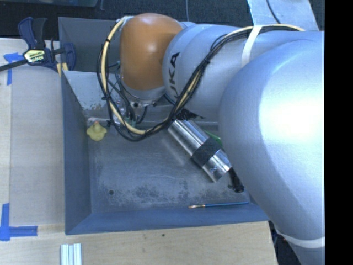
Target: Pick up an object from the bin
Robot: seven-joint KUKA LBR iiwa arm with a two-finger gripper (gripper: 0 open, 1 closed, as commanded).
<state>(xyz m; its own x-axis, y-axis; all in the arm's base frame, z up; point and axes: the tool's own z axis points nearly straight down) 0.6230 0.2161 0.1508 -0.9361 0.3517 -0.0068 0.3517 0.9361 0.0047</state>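
Camera view, looking down into the bin: my arm (265, 93) comes in from the right and takes up most of the right half of the frame, a broad pale grey body. At its wrist, in the upper centre, sits a rounded orange cover (144, 51), with black and yellow cables (113, 93) looping down its left side.

The claw (130, 110) hangs under that cover, low over the upper left part of the grey metal bin (74, 170). It is hidden by the wrist and cables, so I cannot tell whether it is open, closed or gripping anything.

Nearest to it is a small yellow lump (97, 131), just to the claw's lower left, on the bin floor near the left wall. Right of centre lies a silver cylinder (201, 150) with a black band round it, slanting from upper left to lower right, partly under my arm. A small black piece (237, 187) lies just beyond its lower end. A thin blue stick (220, 205) with a golden tip lies along the foot of the bin's lower wall.

The bin floor (138, 175) is bare dull grey metal, scuffed and speckled with dark marks, most thickly across the lower middle. Its walls slope inward. Past the bin's far wall, along the top of the frame, the room is dark.
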